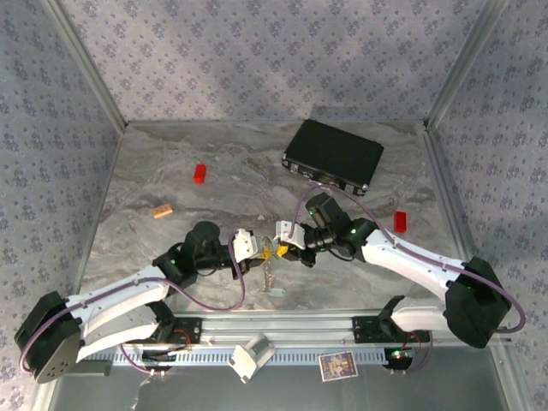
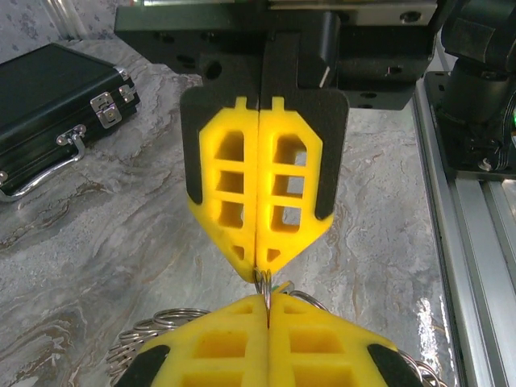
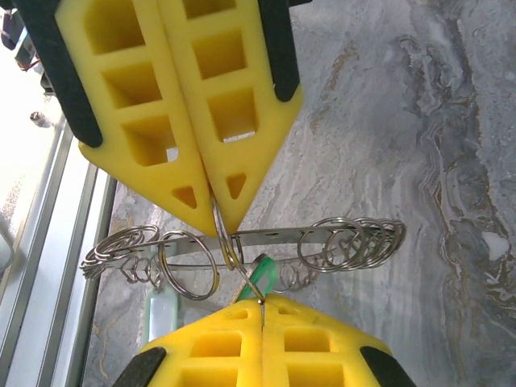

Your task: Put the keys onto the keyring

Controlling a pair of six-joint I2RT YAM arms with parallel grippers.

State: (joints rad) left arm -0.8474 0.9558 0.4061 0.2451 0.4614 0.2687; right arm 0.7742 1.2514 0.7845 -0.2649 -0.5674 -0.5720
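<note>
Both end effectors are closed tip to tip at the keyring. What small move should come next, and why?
Probably the right end effector should twist slightly, working the green-headed key along the small ring. Both it and the left end effector are shut on loops of the keyring, and the key sits right between their tips.

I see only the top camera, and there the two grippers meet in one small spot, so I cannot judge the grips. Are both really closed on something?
Observer: Yes for the left. In the right wrist view the left gripper is shut, pinching one loop of the keyring.
Operator: And the right one?
Observer: The right gripper is shut on a thin loop of the keyring too; the head of a mint-green key shows beside its tips.
Operator: Do the tips touch each other?
Observer: In the left wrist view they stand point to point with a thin wire loop between them. Whether they touch, I cannot tell.
</note>
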